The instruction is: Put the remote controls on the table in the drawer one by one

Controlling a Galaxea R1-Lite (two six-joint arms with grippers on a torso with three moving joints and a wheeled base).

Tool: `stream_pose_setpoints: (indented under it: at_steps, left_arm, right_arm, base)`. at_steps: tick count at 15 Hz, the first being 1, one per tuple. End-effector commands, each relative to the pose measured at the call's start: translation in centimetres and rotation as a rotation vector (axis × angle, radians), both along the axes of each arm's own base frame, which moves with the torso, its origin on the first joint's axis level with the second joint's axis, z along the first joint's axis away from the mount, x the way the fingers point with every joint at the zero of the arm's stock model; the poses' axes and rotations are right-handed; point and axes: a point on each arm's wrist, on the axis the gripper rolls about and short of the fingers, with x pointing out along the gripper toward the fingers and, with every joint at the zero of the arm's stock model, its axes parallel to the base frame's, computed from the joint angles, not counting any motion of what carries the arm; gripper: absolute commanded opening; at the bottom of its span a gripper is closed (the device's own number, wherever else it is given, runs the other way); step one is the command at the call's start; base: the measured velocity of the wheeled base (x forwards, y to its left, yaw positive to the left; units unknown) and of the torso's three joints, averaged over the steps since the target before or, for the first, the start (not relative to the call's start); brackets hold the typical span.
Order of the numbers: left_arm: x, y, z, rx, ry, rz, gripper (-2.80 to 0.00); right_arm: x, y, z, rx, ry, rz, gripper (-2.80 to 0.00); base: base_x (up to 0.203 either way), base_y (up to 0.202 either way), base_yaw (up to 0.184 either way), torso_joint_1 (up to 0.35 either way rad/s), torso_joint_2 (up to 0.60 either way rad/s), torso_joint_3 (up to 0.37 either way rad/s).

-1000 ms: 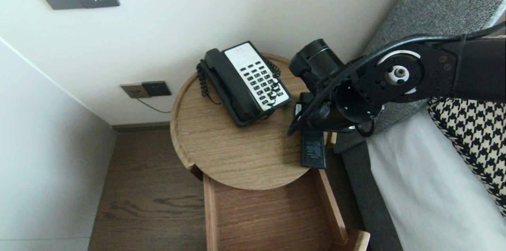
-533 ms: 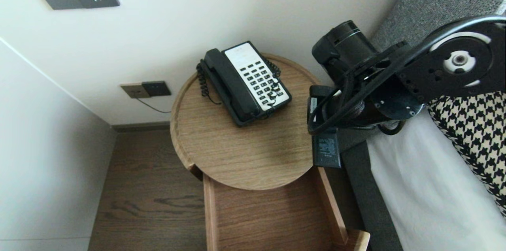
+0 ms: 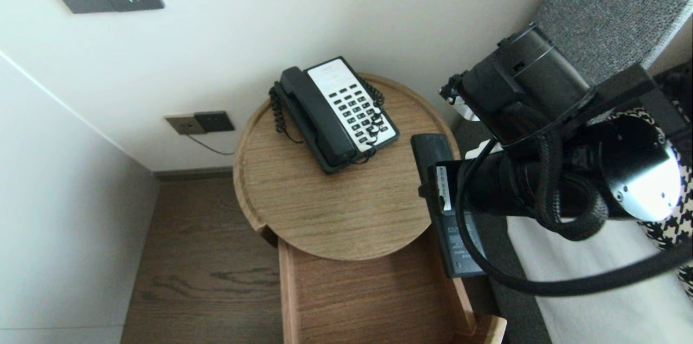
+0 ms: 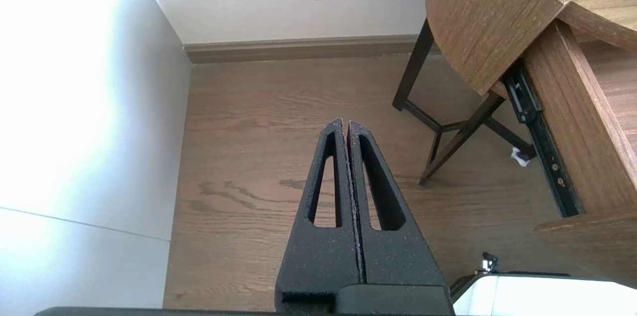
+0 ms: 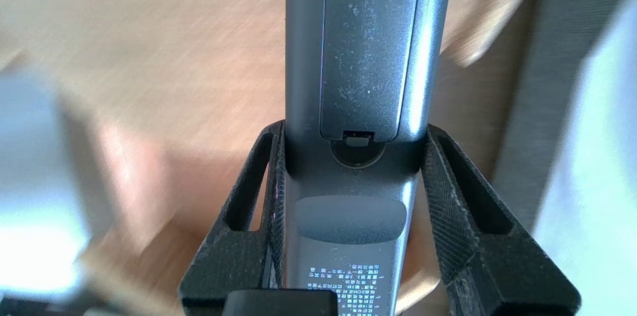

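Item one — right claw (image 5: 353,129): you are looking at it clamping both long sides of a slim dark grey plastic remote control (image 3: 460,241), back face showing, printed label toward the wrist. The remote is hanging at the right edge of the round wooden counter (image 3: 325,214), its near end crossing the right wall of the open wooden drawer (image 3: 368,300).

Item two — black-and-white corded desk telephone (image 3: 335,111): sitting at the counter's back, well apart from the remote.

Item three: left claw (image 4: 346,124), fingers pressing together, hanging over the brown wooden floor (image 4: 249,157).
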Motion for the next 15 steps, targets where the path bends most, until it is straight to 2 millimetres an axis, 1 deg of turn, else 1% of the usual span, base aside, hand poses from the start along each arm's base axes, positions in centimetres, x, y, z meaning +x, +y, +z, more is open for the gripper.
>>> stream_pose_setpoints:
  at_steps: [1,3,4,6,8,11,15]
  left_arm:
    - [0.0,0.0,0.0,0.0,0.0,0.001,-2.8]
    - [0.0,0.0,0.0,0.0,0.0,-0.001,-2.8]
    - [0.0,0.0,0.0,0.0,0.0,0.001,-2.8]
    - [0.0,0.0,0.0,0.0,0.0,0.001,-2.8]
    - [0.0,0.0,0.0,0.0,0.0,0.001,-2.8]
    - [0.0,0.0,0.0,0.0,0.001,0.001,-2.8]
    - [0.0,0.0,0.0,0.0,0.0,0.001,-2.8]
  right_arm:
    - [-2.3,-0.6,0.8,0.039,0.006,0.078,-2.8]
    - [-3.8,-1.4,1.0,0.067,0.023,0.135,-2.8]
    - [-4.7,-1.8,0.8,0.073,0.044,0.174,-2.8]
    - [-6.0,-1.8,0.3,0.071,0.067,0.239,-2.8]
    - [-7.0,-1.3,0.1,0.057,0.073,0.296,-2.8]
    - [-8.5,-1.3,-0.6,-0.029,0.056,0.418,-2.8]
    - [-9.5,-1.9,-2.3,-0.191,0.033,0.562,-2.8]
  base:
    - [0.0,0.0,0.0,0.0,0.0,0.0]
    - [0.0,0.0,0.0,0.0,0.0,0.0]
    - [0.0,0.0,0.0,0.0,0.0,0.0]
    - [0.0,0.0,0.0,0.0,0.0,0.0]
    - [0.0,0.0,0.0,0.0,0.0,0.0]
    - [0.0,0.0,0.0,0.0,0.0,0.0]
    - [0.0,0.0,0.0,0.0,0.0,0.0]
